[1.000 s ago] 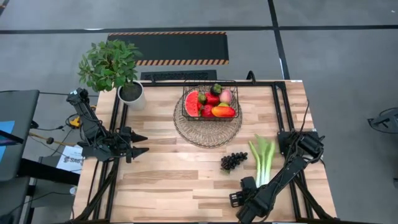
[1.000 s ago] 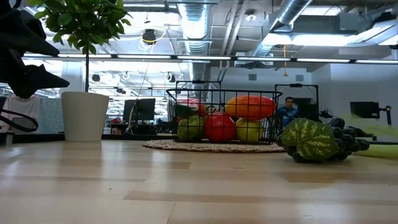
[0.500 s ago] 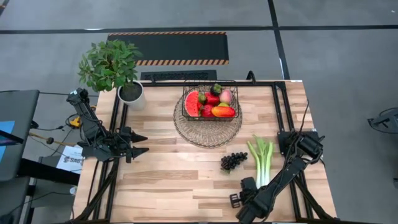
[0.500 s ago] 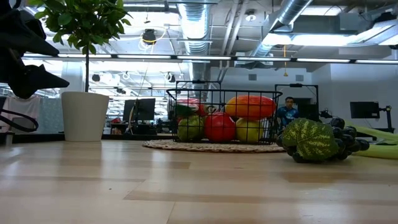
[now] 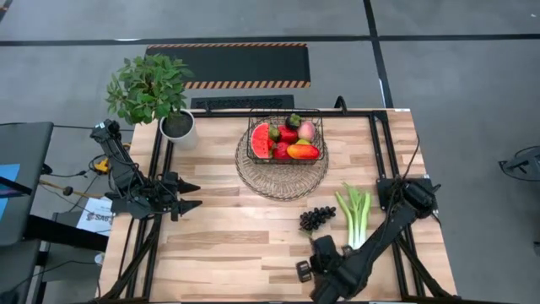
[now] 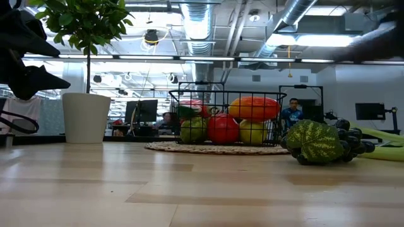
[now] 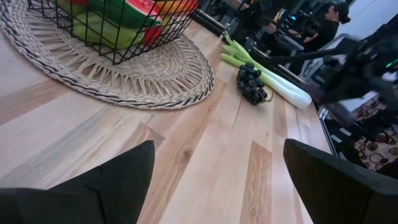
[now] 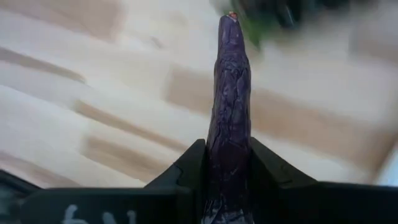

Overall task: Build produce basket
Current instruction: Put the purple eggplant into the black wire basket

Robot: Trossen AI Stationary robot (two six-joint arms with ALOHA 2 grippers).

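the right gripper (image 8: 228,168) pinches the eggplant (image 8: 229,118) by one end near the table's front edge; it could slip before the basket (image 5: 285,139). the left gripper (image 5: 187,195) waits open.

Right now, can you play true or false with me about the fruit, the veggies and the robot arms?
1. The right gripper is holding a purple eggplant. True.
2. The grapes are inside the basket. False: they lie on the table, beside the leek.
3. The basket stands on a round woven mat. True.
4. The left gripper is holding an apple. False: it is open and empty, over the table's left side.
5. The watermelon slice is in the basket. True.
6. The plant in the white pot stands on the table's right side. False: it is at the far left corner.
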